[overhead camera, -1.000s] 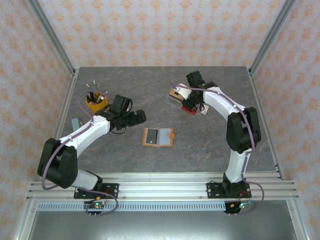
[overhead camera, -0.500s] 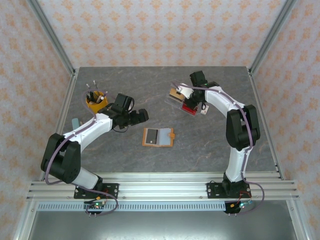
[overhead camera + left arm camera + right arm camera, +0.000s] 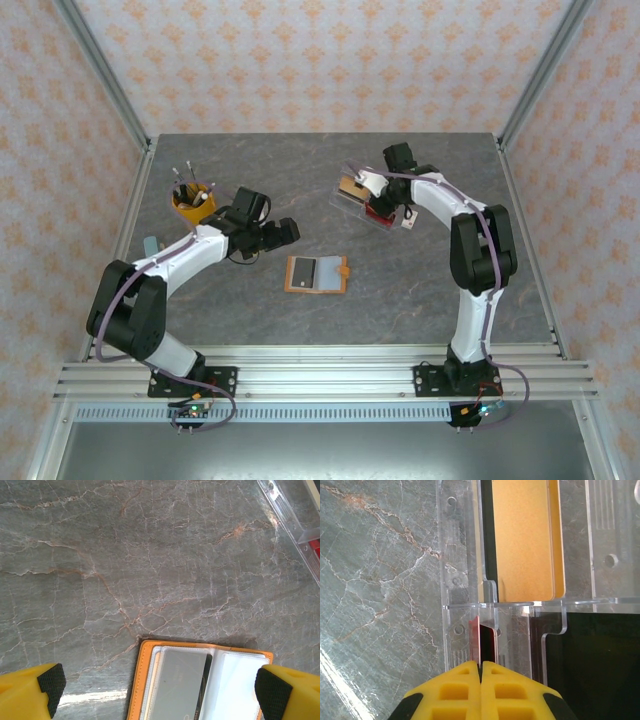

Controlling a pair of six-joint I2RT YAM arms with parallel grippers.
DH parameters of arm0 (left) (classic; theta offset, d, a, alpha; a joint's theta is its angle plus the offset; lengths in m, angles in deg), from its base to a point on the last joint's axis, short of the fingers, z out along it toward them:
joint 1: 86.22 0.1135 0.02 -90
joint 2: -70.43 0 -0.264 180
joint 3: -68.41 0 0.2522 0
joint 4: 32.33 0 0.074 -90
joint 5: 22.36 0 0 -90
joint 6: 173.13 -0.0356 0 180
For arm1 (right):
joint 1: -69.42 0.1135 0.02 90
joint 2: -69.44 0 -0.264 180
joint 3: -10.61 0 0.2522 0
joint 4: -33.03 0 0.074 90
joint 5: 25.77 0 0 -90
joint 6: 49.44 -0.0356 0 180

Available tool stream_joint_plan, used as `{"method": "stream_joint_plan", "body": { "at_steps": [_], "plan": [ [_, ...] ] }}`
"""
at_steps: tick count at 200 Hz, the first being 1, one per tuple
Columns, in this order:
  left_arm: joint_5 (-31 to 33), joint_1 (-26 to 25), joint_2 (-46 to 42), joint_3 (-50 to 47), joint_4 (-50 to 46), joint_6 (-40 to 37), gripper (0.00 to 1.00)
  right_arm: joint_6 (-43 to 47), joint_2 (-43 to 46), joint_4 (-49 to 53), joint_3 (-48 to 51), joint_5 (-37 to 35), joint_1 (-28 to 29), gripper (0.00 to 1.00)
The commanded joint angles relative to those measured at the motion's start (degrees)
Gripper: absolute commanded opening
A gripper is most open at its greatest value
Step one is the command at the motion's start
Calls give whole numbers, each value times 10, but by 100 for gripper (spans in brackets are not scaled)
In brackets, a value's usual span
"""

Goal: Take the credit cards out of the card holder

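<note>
Grey marbled tabletop (image 3: pixel 400 310), peach floral-patterned walls (image 3: pixel 320 60) on three sides, aluminium posts (image 3: pixel 106 72) at its far corners, slotted rail (image 3: pixel 320 365) along near edge

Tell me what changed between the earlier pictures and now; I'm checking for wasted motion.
The left gripper, wide open, eased right toward the open card holder. The right gripper stayed shut on the red card at the clear tray, its elbow drawing in slightly. Nothing was grasped or released; card holder and tray stayed put.

Orange card holder (image 3: pixel 316 274) lies open and flat.
</note>
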Motion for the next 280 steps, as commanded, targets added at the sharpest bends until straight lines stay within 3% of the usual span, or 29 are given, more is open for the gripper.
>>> {"method": "stream_joint_plan", "body": {
  "at_steps": [1, 28, 44, 115, 151, 174, 232, 280],
  "plan": [
    [-10, 3, 7, 0, 14, 8, 100, -1, 0, -9, 2, 6, -4, 4],
    [-11, 2, 8, 4, 13, 8, 100, -14, 15, -14, 1, -1, -3, 12],
    [-12, 2, 9, 6, 11, 7, 100, -19, 24, -15, 0, -5, -4, 26],
    [-15, 2, -5, -6, 8, 8, 100, -89, 110, -24, 31, 14, -4, 31],
    [-16, 0, -23, -33, 12, 14, 100, -238, 189, -5, 74, 45, 5, 33],
    [-22, -3, -38, -59, 16, 22, 100, -334, 244, -28, 149, 76, 47, 35],
    [-68, -6, -39, -101, 17, 11, 100, -606, 282, -91, 260, -59, 224, 36],
    [-79, -13, -47, -112, 32, 20, 96, -837, 218, -158, 280, -114, 301, 35]
  ]
}}
